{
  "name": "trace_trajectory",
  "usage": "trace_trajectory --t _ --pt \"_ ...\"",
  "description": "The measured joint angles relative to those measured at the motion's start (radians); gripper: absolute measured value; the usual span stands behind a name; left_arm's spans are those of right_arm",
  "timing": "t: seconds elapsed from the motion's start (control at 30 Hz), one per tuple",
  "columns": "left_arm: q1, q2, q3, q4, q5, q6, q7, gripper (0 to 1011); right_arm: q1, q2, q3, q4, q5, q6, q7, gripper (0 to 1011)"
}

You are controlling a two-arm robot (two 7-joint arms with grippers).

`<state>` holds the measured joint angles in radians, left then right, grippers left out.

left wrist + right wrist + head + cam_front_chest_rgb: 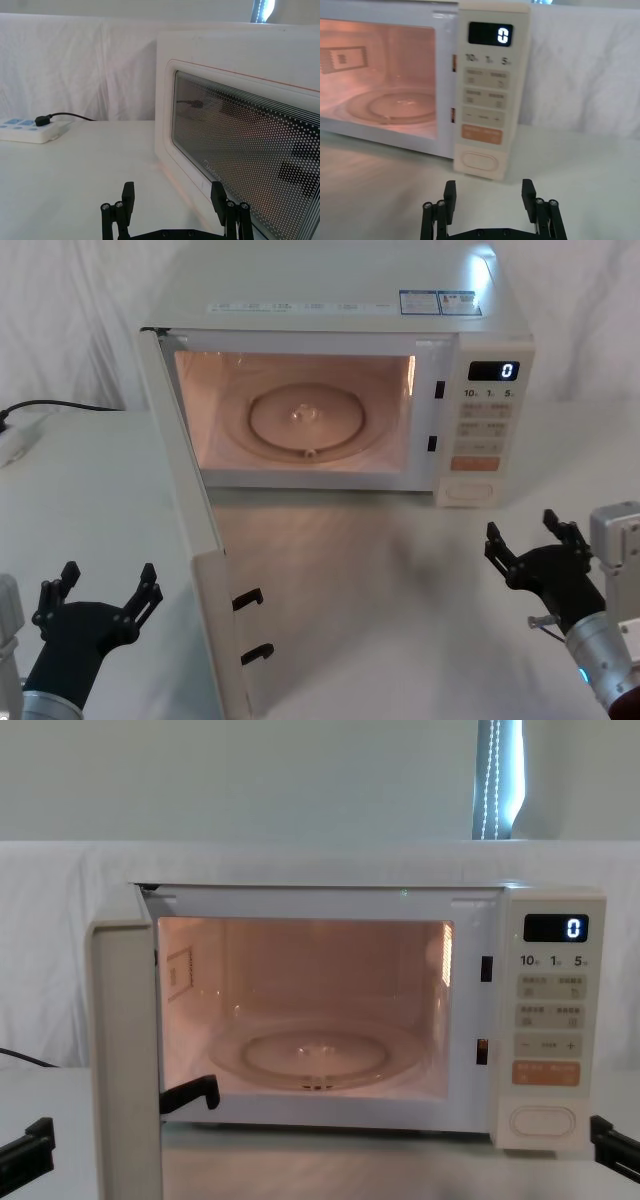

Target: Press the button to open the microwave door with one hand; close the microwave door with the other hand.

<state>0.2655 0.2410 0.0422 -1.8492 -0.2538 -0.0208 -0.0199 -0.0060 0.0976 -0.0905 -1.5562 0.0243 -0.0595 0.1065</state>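
- Both jaws apart, holding nothing: left gripper (97, 592) low on the left of the table (400, 570), just outside the open door (185, 520); right gripper (533, 540) low on the right, in front of the key panel, near it but not touching.
- Left wrist view: door's outer face with dotted mesh window (245, 150), left gripper (172, 197) close beside its lower edge; power strip (30, 131) with black plug (42, 120) farther back on the table.
- Right wrist view: right gripper (490, 192) facing the button (479, 161), a gap of table between them.
- Head view shows door's inner side with two black latch hooks (250, 625); chest view shows door edge-on (125, 1060).
- Microwave (340, 300): cream-white box at the back middle of the table, door swung wide to the left, inside lit orange, glass turntable (310, 418) visible.
- Panel on the right: black display (493, 371) reads "0", beige keys, orange key (474, 463), pill-shaped button (470, 491) at the bottom.
- White cloth hangs behind the table.
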Motion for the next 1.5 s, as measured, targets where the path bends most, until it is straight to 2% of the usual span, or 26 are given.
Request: trace_trajectory --t 0.07,0.1,0.23,0.47,1.5 --pt "0.0 0.0 0.0 0.0 0.0 0.0 0.0 1001 0.0 0.001 0.006 0.005 0.001 -0.004 -0.004 861" --pt "0.0 0.0 0.0 0.0 0.0 0.0 0.0 1001 -0.001 0.002 0.012 0.009 0.002 -0.007 -0.007 918" --pt "0.0 0.0 0.0 0.0 0.0 0.0 0.0 1001 -0.002 0.003 0.029 0.02 0.005 -0.013 -0.016 1001" --pt "0.0 0.0 0.0 0.0 0.0 0.0 0.0 1001 -0.002 -0.002 0.041 0.032 0.005 -0.014 -0.025 1002" --pt "0.0 0.0 0.0 0.0 0.0 0.0 0.0 1001 -0.001 -0.002 0.038 0.03 0.003 -0.014 -0.024 1002"
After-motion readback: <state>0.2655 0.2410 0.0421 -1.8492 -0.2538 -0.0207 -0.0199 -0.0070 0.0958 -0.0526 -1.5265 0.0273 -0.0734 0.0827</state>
